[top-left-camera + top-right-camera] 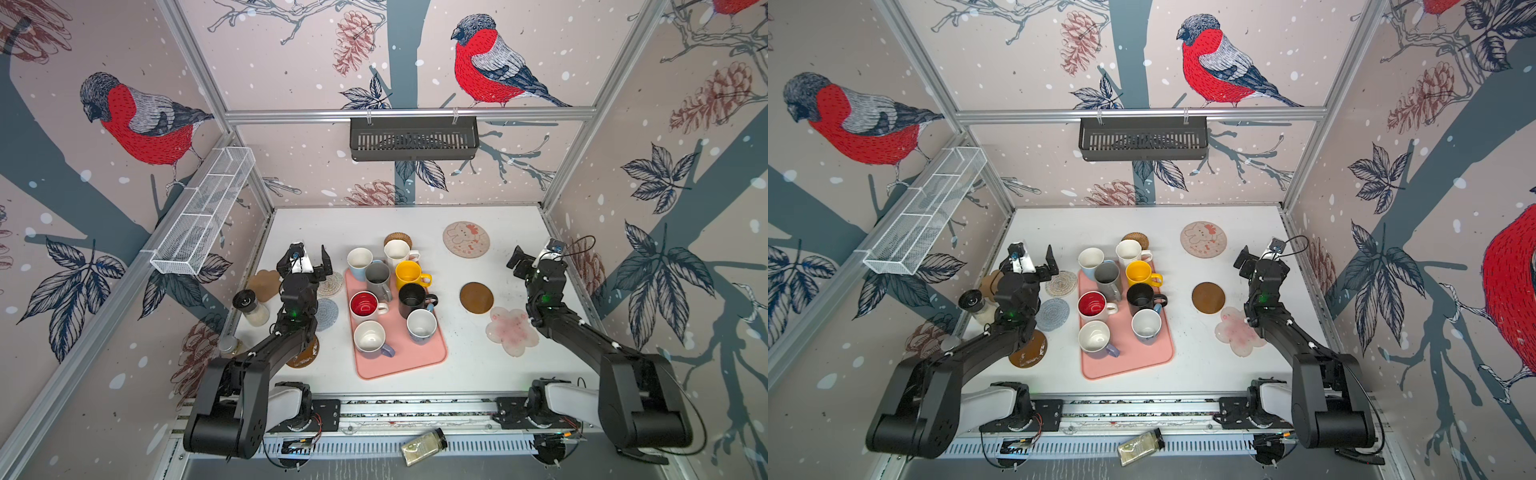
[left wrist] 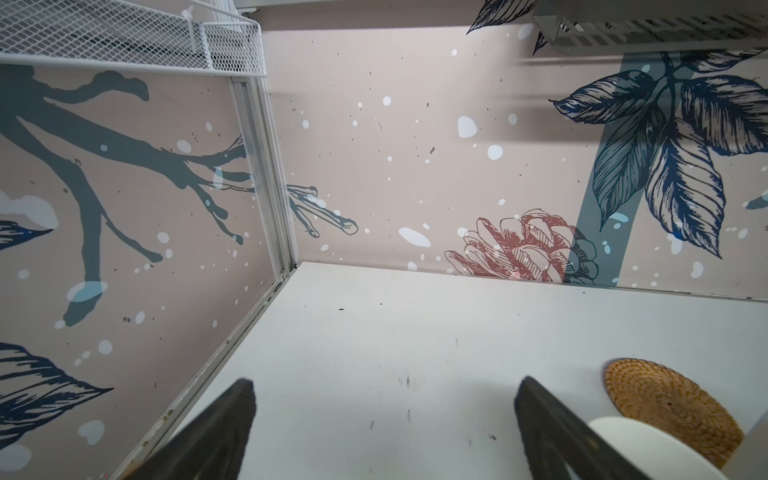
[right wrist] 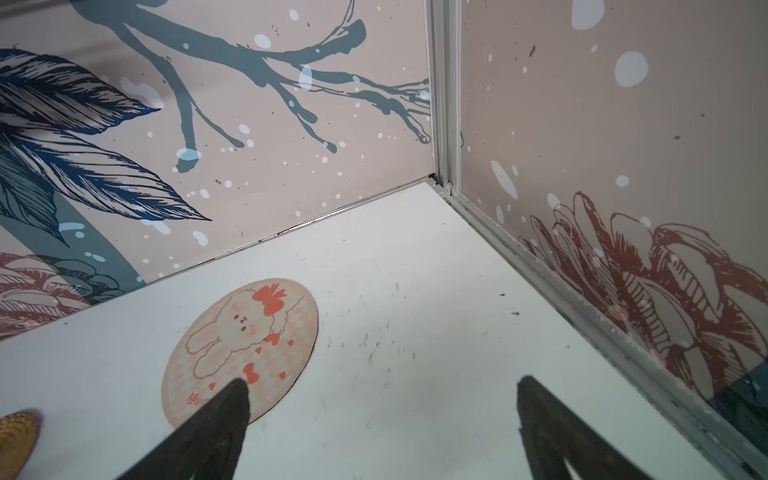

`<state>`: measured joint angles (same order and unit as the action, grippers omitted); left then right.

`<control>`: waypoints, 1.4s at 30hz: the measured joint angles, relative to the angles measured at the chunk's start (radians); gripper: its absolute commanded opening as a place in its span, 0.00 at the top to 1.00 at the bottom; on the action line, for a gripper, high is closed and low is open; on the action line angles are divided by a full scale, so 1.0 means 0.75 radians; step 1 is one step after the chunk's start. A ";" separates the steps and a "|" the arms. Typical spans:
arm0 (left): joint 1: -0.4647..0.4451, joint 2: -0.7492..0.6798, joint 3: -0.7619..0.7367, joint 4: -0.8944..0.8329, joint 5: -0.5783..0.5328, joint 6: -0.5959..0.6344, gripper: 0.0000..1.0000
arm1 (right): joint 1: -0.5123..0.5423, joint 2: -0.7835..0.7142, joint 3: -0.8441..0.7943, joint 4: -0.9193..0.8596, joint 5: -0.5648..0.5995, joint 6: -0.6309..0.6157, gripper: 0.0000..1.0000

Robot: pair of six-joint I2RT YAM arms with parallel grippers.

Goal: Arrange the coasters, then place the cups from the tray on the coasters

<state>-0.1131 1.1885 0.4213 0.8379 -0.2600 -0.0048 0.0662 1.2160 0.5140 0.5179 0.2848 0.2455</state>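
Tray (image 1: 399, 361), salmon pink, lies mid-worktop (image 1: 465, 370), its long side running front to back. Six cups stand plainly on it: grey cup (image 1: 378, 277), yellow cup (image 1: 408, 274), black cup (image 1: 411, 300), red-lined white cup (image 1: 364, 305), blue cup (image 1: 421, 327), and lavender cup (image 1: 370, 338) nearest the front edge. Light blue cup (image 1: 360, 258) and white cup (image 1: 396, 251) crowd the tray's far end; cannot tell whether they sit on it or just past it. Rattan coaster (image 1: 398, 237) shows just behind the white cup. Left of the tray: cream woven coaster (image 1: 331, 286), blue-grey woven coaster (image 1: 327, 314), dark brown disc (image 1: 305, 356) partly under the left arm, tan paw coaster (image 1: 264, 284) by the left edge. Right of the tray: pink cartoon coaster (image 1: 465, 237) toward the back right corner, second brown disc (image 1: 476, 297), pink flower coaster (image 1: 512, 332) with one side under the right arm. Left gripper (image 2: 386, 384) hovers over bare worktop left of the tray's far end, jaws spread wide, nothing between them. Right gripper (image 3: 383, 381) hovers near the right edge beside the cartoon coaster, jaws equally wide, holding nothing. Black-lidded jar (image 1: 250, 305) stands at the left edge; another jar (image 1: 424, 446) lies on its side on the front rail.
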 measured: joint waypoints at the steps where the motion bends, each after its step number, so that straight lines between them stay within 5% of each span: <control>1: -0.003 -0.027 0.057 -0.103 0.002 -0.019 0.04 | 0.000 -0.011 0.054 -0.096 0.014 0.038 0.02; 8: -0.056 -0.084 0.542 -0.838 -0.036 -0.244 0.03 | 0.082 -0.072 0.313 -0.673 0.043 0.226 0.09; 14: -0.291 -0.162 0.583 -1.217 0.029 -0.385 0.03 | 0.144 -0.140 0.392 -0.974 -0.086 0.309 0.13; 21: -0.575 -0.216 0.600 -1.460 -0.023 -0.413 0.03 | 0.291 -0.230 0.336 -1.205 -0.196 0.386 0.11; 24: -0.605 -0.254 0.596 -1.509 -0.036 -0.414 0.03 | 0.383 -0.240 0.281 -1.275 -0.210 0.430 0.00; 29: -0.613 -0.301 0.551 -1.516 -0.034 -0.428 0.03 | 0.502 -0.251 0.209 -1.327 -0.184 0.525 0.01; 35: -0.625 -0.283 0.552 -1.523 0.079 -0.447 0.03 | 0.419 -0.181 0.175 -1.274 -0.156 0.582 0.09; 42: -0.630 -0.228 0.605 -1.556 0.154 -0.429 0.03 | 0.052 0.194 0.389 -1.136 -0.346 0.503 0.04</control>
<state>-0.5858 1.0176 0.8749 -0.3294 -0.1444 -0.3264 0.1055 1.3613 0.8055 -0.3340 0.0250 0.6228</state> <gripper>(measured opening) 0.972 0.971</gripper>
